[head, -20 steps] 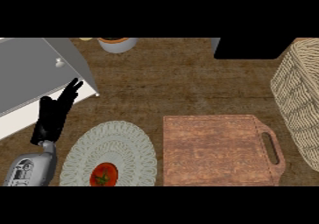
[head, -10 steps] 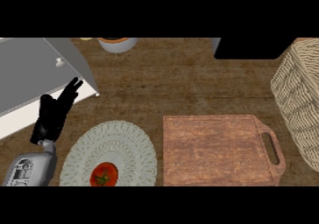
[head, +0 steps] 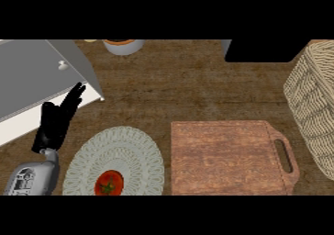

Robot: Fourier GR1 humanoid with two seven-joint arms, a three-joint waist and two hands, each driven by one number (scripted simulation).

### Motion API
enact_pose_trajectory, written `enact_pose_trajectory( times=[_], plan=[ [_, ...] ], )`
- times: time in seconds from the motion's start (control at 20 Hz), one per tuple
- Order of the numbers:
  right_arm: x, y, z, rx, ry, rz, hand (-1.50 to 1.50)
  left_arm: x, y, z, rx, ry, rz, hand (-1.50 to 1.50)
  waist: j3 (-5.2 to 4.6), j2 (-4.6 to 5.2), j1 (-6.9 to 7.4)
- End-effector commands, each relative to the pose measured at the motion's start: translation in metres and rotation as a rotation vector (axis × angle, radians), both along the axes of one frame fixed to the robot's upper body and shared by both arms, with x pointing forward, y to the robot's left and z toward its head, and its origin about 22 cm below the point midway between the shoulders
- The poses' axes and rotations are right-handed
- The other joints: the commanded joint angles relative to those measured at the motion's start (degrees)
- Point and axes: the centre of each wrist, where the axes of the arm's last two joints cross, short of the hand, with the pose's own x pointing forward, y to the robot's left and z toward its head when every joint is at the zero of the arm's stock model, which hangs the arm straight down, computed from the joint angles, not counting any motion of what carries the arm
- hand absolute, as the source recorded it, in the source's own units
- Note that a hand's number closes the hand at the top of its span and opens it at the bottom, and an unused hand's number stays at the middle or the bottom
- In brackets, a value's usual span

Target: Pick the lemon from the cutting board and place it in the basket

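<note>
Wooden cutting board [head: 227, 158] bare; left hand [head: 56, 123] open, well apart.

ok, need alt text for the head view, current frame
An empty wooden cutting board lies on a brown counter, with no lemon in sight. A wicker basket stands at its right; at its left a pale plate holds a tomato. The left robot hand rests open at the left edge, fingers up.

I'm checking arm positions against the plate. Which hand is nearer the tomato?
Left. The left hand rests open, fingers up, just beyond the plate's left rim, up and left of the tomato. The right hand is out of view.
</note>
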Motion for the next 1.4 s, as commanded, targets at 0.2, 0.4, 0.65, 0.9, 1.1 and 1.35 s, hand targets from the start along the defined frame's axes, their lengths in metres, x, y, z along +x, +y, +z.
enact_pose_trajectory(
  times=[0.2,0.4,0.65,0.9,1.1,1.35],
  plan=[
    [-0.002,-0.030,-0.039,0.146,-0.109,-0.004,-1.50,0.006,-0.005,0.006,0.002,-0.003,0.008,0.00,-0.02,0.16,0.17],
    [-0.004,-0.026,-0.039,0.208,-0.274,-0.040,-1.50,0.019,0.007,0.016,0.004,-0.007,0.021,0.00,-0.03,0.05,-0.38],
    [-0.011,-0.044,-0.012,0.207,-0.448,-0.172,-1.50,0.013,0.003,0.001,-0.005,0.003,-0.004,0.00,-0.05,0.20,-0.32],
    [-0.068,-0.097,-0.010,0.250,-0.448,-0.309,-1.50,-0.003,0.001,0.013,0.000,-0.001,0.011,0.00,-0.04,-0.16,-0.69],
    [-0.093,-0.128,0.005,0.361,-0.492,-0.367,-1.50,0.008,-0.001,-0.001,-0.006,0.009,0.009,0.00,-0.05,0.08,-0.83],
    [-0.175,-0.179,0.007,0.371,-0.502,-0.376,-1.50,-0.004,0.001,-0.001,0.001,0.007,0.022,0.00,0.05,-0.08,-1.43]
  ],
)
